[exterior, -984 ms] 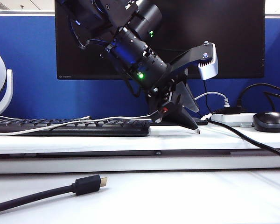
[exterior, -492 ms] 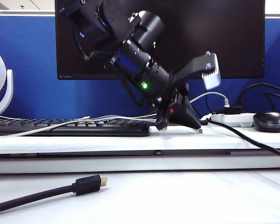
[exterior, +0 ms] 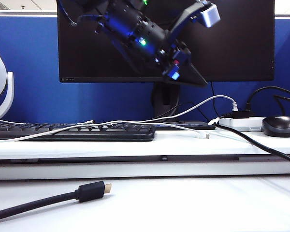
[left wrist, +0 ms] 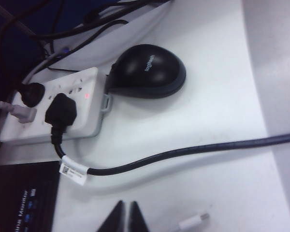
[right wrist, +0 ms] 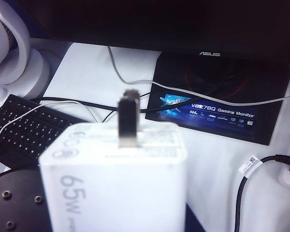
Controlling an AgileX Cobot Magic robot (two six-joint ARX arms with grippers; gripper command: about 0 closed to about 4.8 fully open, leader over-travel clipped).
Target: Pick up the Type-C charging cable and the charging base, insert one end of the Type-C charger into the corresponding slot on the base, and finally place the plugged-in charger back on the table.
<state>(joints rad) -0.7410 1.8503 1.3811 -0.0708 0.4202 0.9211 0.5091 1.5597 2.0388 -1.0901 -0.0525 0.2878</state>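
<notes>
Charger's up: the right tool [right wrist: 24, 203] grasps the charging base [right wrist: 113, 179] right at its tips, but the left tool [left wrist: 125, 220] is clenched on nothing, with the Type-C charging cable [left wrist: 193, 222] lying just beside it on the counter [left wrist: 222, 96], so cable pickup, plugging and set-down all remain.

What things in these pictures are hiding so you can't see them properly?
- Right gripper: hidden behind the charger in the right wrist view; outside the exterior view.
- Ports on the charger: too close and blurred to find, right wrist view.
- Left gripper: shut, mostly cut off by the left wrist view's edge.
- White cable plug: small and blurred there.
</notes>
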